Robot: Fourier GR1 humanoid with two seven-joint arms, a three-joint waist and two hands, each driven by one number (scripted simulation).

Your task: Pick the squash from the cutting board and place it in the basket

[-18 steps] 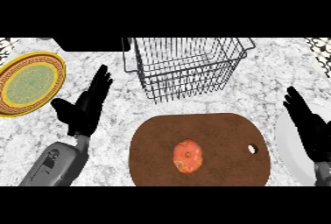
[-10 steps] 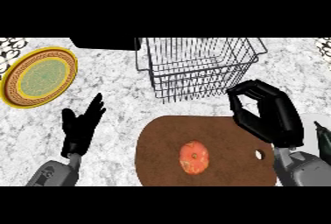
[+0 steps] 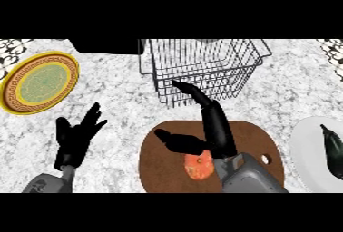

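The orange squash (image 3: pixel 198 166) lies on the brown cutting board (image 3: pixel 161 167), partly covered by my right wrist. My right hand (image 3: pixel 216 129) hovers over the board just beyond the squash. It is open, with straight fingers pointing at the wire basket (image 3: pixel 204 68) and the thumb spread to the left. The basket stands behind the board with nothing visible inside it. My left hand (image 3: pixel 75 138) rests open at the lower left, fingers up, away from the board.
A yellow patterned plate (image 3: pixel 40 82) sits at the far left. A white plate (image 3: pixel 309 152) holding a dark eggplant (image 3: pixel 333 146) lies at the right edge. A dark object (image 3: pixel 107 45) stands at the back, left of the basket.
My right hand has swung left and down over the board until its wrist is above the squash, and its curled fingers have straightened. The left hand has kept its place.
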